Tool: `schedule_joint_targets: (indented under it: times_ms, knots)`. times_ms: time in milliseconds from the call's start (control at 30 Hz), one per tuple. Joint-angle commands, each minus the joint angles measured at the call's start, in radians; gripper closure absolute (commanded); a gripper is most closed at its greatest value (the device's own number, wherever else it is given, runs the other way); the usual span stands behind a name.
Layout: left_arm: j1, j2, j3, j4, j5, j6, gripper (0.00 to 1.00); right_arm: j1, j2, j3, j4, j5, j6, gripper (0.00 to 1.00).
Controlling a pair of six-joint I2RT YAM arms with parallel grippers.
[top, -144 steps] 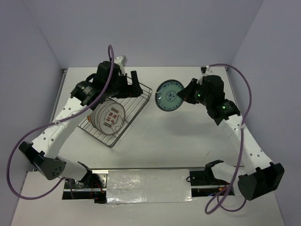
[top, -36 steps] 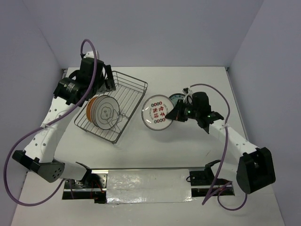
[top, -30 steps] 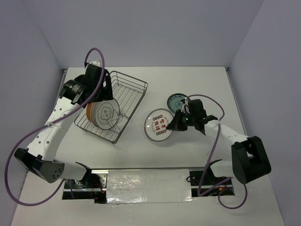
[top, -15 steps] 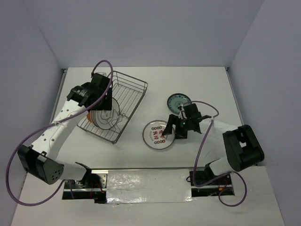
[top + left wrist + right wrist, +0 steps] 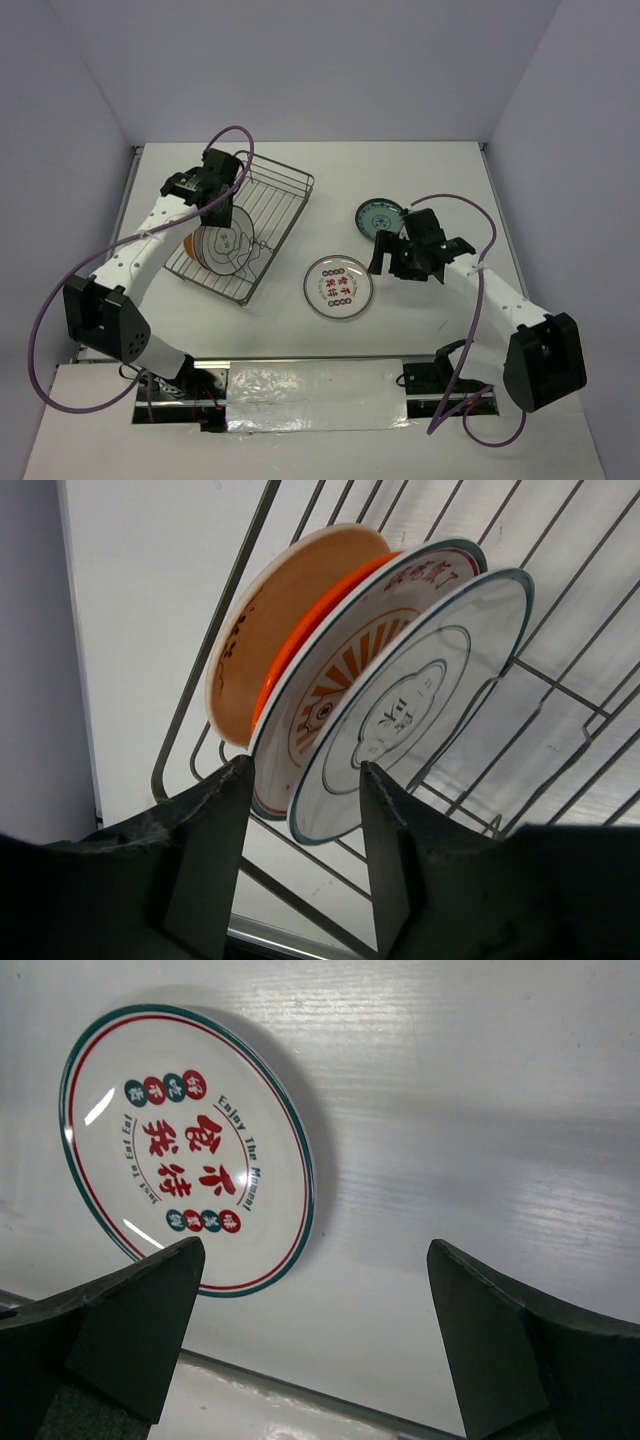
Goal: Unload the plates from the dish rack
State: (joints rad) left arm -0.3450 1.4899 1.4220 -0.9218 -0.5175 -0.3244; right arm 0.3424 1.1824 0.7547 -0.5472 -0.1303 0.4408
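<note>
The dish rack (image 5: 283, 203) lies at the left with four plates standing in it. From front to back they are a white line-drawing plate (image 5: 430, 695), a sunburst plate (image 5: 325, 695), an orange one and a cream one (image 5: 290, 605). My left gripper (image 5: 222, 200) reaches down over them. It is open partway, and its fingers (image 5: 205, 850) straddle the lower rims of the front two plates without touching. The white plate with red-green motifs (image 5: 185, 1145) lies flat on the table. My right gripper (image 5: 312, 1260) hangs wide open just right of it. A teal plate (image 5: 380, 214) lies behind.
The rack's far half (image 5: 275, 185) holds only wavy divider wires. The right arm's cable (image 5: 470, 215) loops over the table's right side. The table's front edge (image 5: 300, 1380) shows just below the right gripper.
My right gripper opened, let the red-green plate down flat on the table and drew back to the right. My left gripper came down onto the racked plates and its jaws narrowed.
</note>
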Motion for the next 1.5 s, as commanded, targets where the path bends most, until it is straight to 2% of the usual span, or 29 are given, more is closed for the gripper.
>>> schedule_joint_targets:
  times_ms: [0, 200, 333, 400, 433, 500, 600, 633, 900, 967, 1033, 1100, 1133, 1167, 1200, 1233, 1267, 1333, 1467]
  knots:
    - [0.023, 0.029, -0.001, 0.049, 0.017, 0.035, 0.42, 0.000, -0.030, 0.026, -0.060, 0.012, -0.022, 0.00]
    - [0.024, 0.032, -0.060, 0.096, 0.077, 0.022, 0.51, 0.001, -0.043, 0.041, -0.072, 0.021, -0.025, 0.00]
    - [0.026, 0.035, -0.089, 0.110, 0.091, 0.019, 0.62, 0.001, -0.037, 0.052, -0.074, 0.017, -0.020, 0.00]
    - [0.024, 0.038, -0.095, 0.106, 0.094, 0.015, 0.69, 0.000, -0.036, 0.055, -0.074, 0.017, -0.019, 0.00]
    - [0.024, 0.040, -0.091, 0.097, 0.093, 0.012, 0.78, 0.001, -0.038, 0.060, -0.077, 0.018, -0.016, 0.00]
    - [0.024, 0.033, -0.063, 0.069, 0.088, 0.002, 0.89, 0.001, -0.041, 0.066, -0.080, 0.023, -0.014, 0.00]
    - [0.024, 0.026, 0.003, 0.018, 0.065, 0.001, 0.93, 0.001, -0.046, 0.071, -0.085, 0.021, -0.013, 0.00]
    - [0.024, 0.029, 0.049, 0.000, 0.033, -0.001, 1.00, 0.001, -0.046, 0.075, -0.086, 0.017, -0.010, 0.00]
    - [-0.020, 0.101, 0.328, -0.248, -0.088, 0.036, 1.00, 0.001, -0.029, 0.136, -0.085, -0.071, 0.015, 0.00]
    - [-0.037, 0.104, 0.434, -0.278, -0.072, 0.047, 1.00, 0.001, -0.032, 0.159, -0.076, -0.126, 0.018, 0.00]
    - [-0.038, 0.077, 0.521, -0.279, -0.003, 0.033, 1.00, 0.001, -0.055, 0.187, -0.007, -0.199, 0.004, 0.00]
    - [-0.037, 0.032, 0.513, -0.174, 0.224, 0.006, 1.00, 0.009, -0.078, 0.218, 0.094, -0.307, 0.012, 0.00]
    - [-0.037, -0.023, 0.490, -0.117, 0.317, -0.008, 1.00, 0.009, -0.095, 0.230, 0.128, -0.325, 0.019, 0.00]
    - [-0.037, -0.055, 0.418, 0.012, 0.494, -0.052, 0.98, 0.012, -0.102, 0.254, 0.195, -0.365, 0.038, 0.00]
    - [-0.037, -0.084, 0.370, 0.014, 0.584, -0.076, 0.97, 0.012, -0.104, 0.268, 0.228, -0.385, 0.050, 0.00]
    - [-0.037, -0.138, 0.327, 0.163, 0.676, -0.100, 0.97, 0.012, -0.104, 0.282, 0.257, -0.399, 0.061, 0.00]
    - [-0.035, -0.163, 0.280, 0.237, 0.821, -0.126, 0.96, 0.012, -0.093, 0.311, 0.300, -0.428, 0.081, 0.00]
    - [-0.037, -0.216, 0.157, 0.437, 0.934, -0.224, 0.96, 0.013, -0.076, 0.340, 0.326, -0.437, 0.095, 0.00]
    - [-0.034, -0.250, 0.016, 0.662, 1.114, -0.358, 0.95, 0.014, -0.014, 0.380, 0.357, -0.431, 0.107, 0.00]
